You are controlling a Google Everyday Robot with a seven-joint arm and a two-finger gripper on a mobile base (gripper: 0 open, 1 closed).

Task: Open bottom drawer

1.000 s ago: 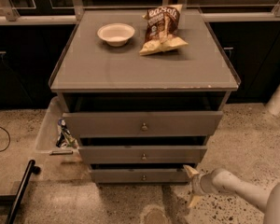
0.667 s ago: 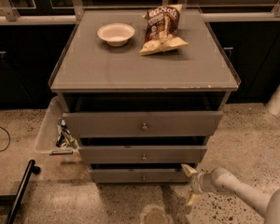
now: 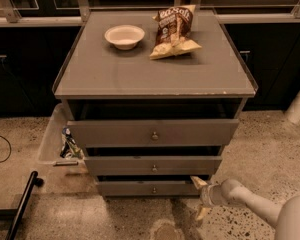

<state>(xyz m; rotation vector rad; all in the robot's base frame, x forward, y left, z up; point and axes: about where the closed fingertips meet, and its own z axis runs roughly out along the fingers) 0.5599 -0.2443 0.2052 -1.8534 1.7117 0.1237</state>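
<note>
The grey cabinet (image 3: pixel 155 79) hasn't budged, and the bottom drawer (image 3: pixel 135 188), lowest of the three down by the floor, sits just where it did a second ago. Only the gripper (image 3: pixel 199 198) has crept a touch left. It's now at the drawer's right end, fingers spread apart, holding nothing. So I'd say the pull hasn't started, and the knob (image 3: pixel 154 189) is well off to its left.

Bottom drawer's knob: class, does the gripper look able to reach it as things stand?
Probably yes. The gripper sits open by the right end of the bottom drawer, roughly level with the knob, and nothing stands between them.
</note>
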